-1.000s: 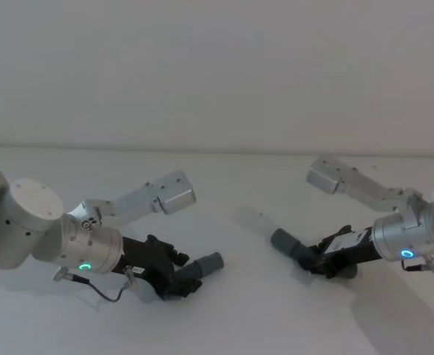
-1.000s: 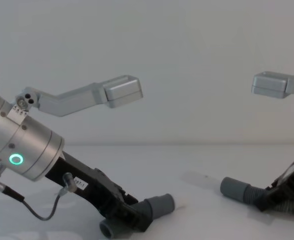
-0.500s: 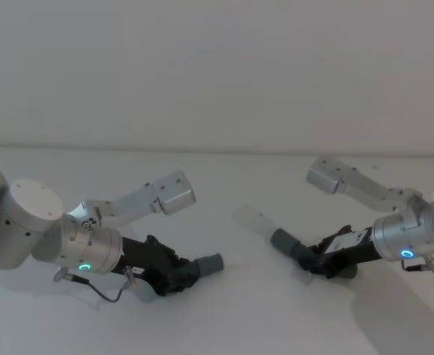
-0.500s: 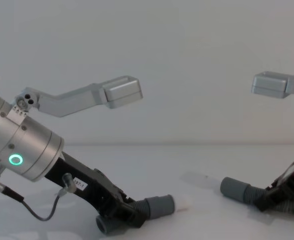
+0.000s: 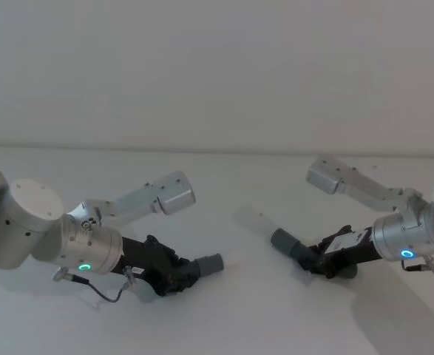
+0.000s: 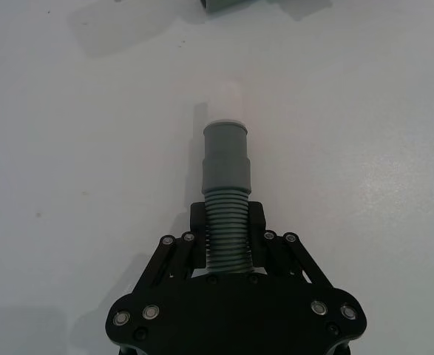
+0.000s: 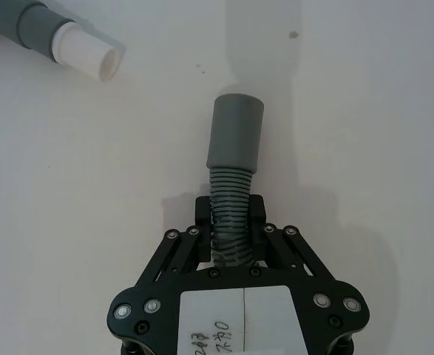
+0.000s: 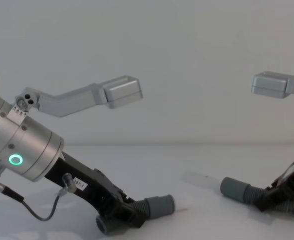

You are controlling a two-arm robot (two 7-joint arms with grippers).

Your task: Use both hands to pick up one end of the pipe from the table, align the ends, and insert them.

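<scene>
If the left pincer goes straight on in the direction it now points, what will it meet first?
Probably the grey cuff of the hose piece in the right pincer. The left pincer points its own cuff roughly at it across the table; heights are hard to compare.

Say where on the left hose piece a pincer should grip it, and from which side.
Grip the ribbed hose just behind its cuff, coming from the rear along its axis, with a finger on each side. That leaves the cuff and white tip free for mating, and the flexible hose should bend least there. The left pincer is shut there already.
</scene>
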